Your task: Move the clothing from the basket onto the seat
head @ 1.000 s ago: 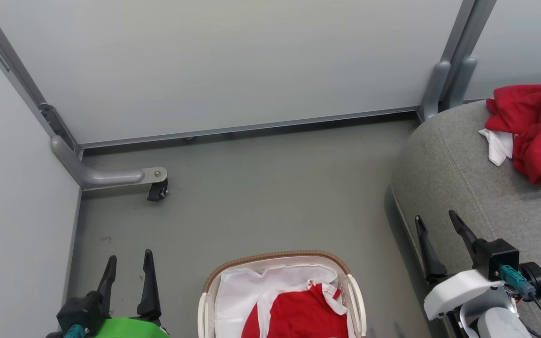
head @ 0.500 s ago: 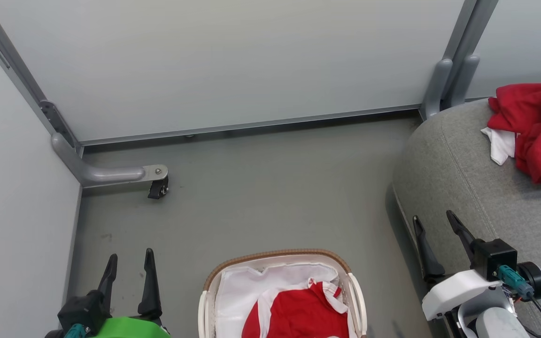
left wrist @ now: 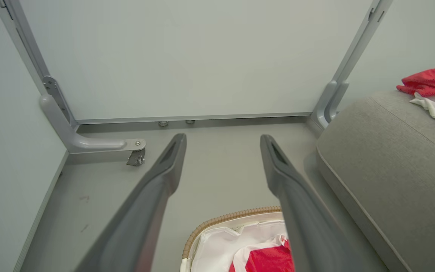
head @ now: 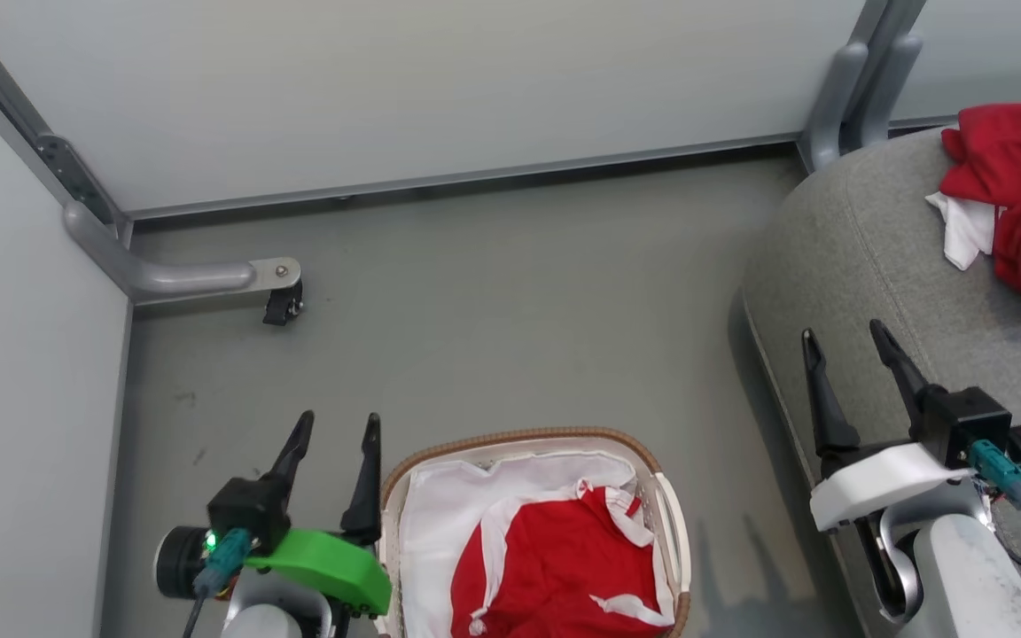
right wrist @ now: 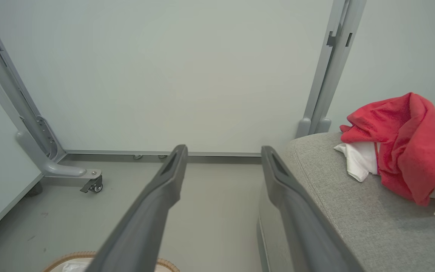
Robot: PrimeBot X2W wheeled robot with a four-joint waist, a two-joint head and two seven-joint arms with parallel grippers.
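Red garment (head: pixel 564 567), head view: it lies in the basket (head: pixel 510 437), just right of the left jaws and a bit nearer the robot than their tips. Second garment (head: pixel 1020 195) is already on the seat (head: pixel 874 266), ahead and right of the right jaws. Both jaws are spread wide with nothing between them. Left jaws' inner finger (head: pixel 367 478) is just beside the basket rim; contact can't be told. Right jaws hang over the seat's near edge, empty.

Judgement: half done, and the step in hand is the reach for the basket piece. To do it well, bring the left jaws over the basket, tip down and pinch a raised red fold near the middle. Stay off the white liner (head: pixel 448 523), or liner and basket likely lift too.

Left wrist view: jaws released, and the gap shows bare floor (left wrist: pixel 217 177). Basket (left wrist: pixel 225 218) and red garment (left wrist: pixel 266 262) sit low between the jaws, seat (left wrist: pixel 391 158) to their right.

Right wrist view: jaws released, empty. Seat (right wrist: pixel 353 211) is right of the jaws, second garment (right wrist: pixel 402 147) on it ahead-right, well apart from the tips. Basket rim (right wrist: pixel 70 255) is low left.
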